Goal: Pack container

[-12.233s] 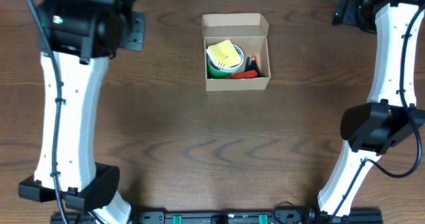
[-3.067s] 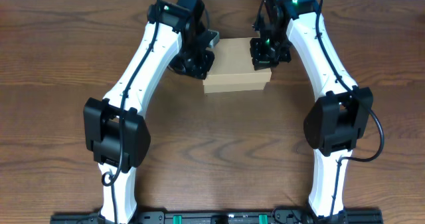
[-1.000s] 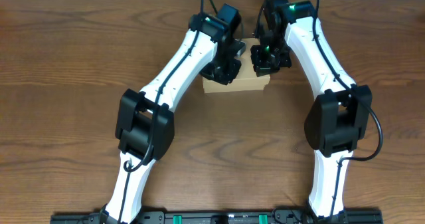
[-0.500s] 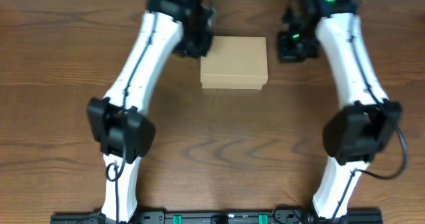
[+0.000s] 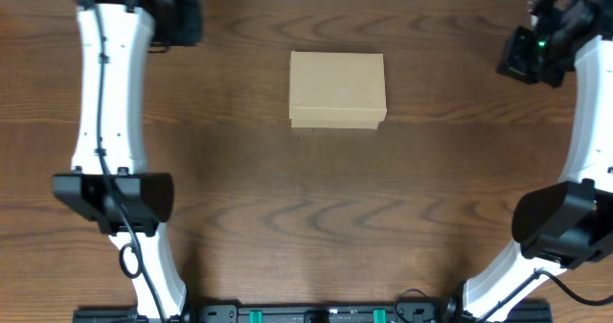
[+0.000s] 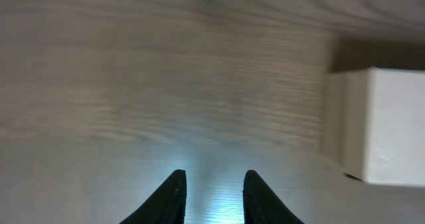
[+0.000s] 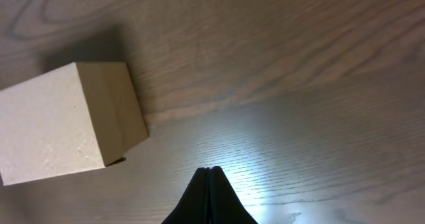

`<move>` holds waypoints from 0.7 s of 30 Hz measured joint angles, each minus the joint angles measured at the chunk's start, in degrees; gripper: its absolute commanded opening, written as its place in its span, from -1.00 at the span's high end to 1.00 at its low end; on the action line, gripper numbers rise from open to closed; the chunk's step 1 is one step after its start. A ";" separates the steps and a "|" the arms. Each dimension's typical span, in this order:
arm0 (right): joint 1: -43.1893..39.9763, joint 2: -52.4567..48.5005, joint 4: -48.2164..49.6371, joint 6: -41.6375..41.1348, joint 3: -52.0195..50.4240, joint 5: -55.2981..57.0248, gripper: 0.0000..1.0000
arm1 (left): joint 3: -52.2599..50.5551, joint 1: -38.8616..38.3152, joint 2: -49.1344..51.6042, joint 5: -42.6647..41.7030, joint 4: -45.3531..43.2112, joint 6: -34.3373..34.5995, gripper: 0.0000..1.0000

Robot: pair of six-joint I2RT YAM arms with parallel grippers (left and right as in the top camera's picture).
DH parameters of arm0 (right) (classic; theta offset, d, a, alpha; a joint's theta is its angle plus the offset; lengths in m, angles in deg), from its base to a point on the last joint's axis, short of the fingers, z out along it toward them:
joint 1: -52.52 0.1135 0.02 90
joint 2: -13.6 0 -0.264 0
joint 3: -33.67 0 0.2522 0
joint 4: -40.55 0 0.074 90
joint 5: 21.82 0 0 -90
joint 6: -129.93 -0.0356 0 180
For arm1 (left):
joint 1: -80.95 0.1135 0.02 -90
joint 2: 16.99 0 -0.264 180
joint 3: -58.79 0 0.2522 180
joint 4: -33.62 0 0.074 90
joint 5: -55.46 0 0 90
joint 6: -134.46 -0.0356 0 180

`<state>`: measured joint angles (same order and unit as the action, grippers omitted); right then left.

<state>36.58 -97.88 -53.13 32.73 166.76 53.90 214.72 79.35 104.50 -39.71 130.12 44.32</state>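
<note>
The container (image 5: pixel 337 88) is a plain tan cardboard box standing at the back middle of the table with its lid flap down flat, so its contents are hidden. My left gripper (image 6: pixel 212 179) hovers over bare wood far to the left of the box, near the back left corner. Its fingers stand a little apart with nothing between them. The box's pale side (image 6: pixel 388 124) shows at the right edge of the left wrist view. My right gripper (image 7: pixel 210 173) is shut on nothing, well to the right of the box (image 7: pixel 63 121), near the back right corner.
Dark brown wooden tabletop (image 5: pixel 306 218) stretches in front of the box. The left arm's white links (image 5: pixel 105 103) run down the left side and the right arm's (image 5: pixel 584 141) down the right side. A black rail (image 5: pixel 316 313) lies along the front edge.
Both grippers have drawn away from the box, outward to the back corners. The left jaws have narrowed. The box, open with items much earlier, now stands with its lid down.
</note>
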 measured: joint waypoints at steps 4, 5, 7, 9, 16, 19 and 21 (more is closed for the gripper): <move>-1.09 0.00 -0.04 0.04 0.00 -0.72 0.97 | 0.00 3.93 0.00 0.59 1.49 -0.04 -0.01; -1.09 0.00 -0.04 0.04 0.00 -0.83 0.98 | 0.00 4.46 0.00 0.70 1.73 0.02 -0.49; -1.09 0.00 -0.04 0.07 0.00 -1.18 0.97 | 0.00 5.09 0.00 0.90 2.40 0.33 -0.92; -1.09 0.00 0.07 0.09 0.00 -1.27 0.97 | 0.00 5.29 0.00 0.90 2.82 0.55 -0.91; -1.09 0.00 0.50 1.22 3.21 0.52 0.97 | 0.00 5.31 0.00 0.90 3.17 -0.11 -0.91; -1.09 0.00 0.70 2.10 9.20 1.77 0.97 | 0.00 5.40 -0.07 0.90 2.36 -0.13 -0.91; -1.09 0.04 1.11 2.49 14.32 2.29 0.97 | 0.24 5.60 -0.20 0.90 1.79 -0.15 -0.91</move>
<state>35.49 -97.84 -52.01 35.22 181.07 56.19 214.96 84.94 104.31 -38.82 131.91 44.17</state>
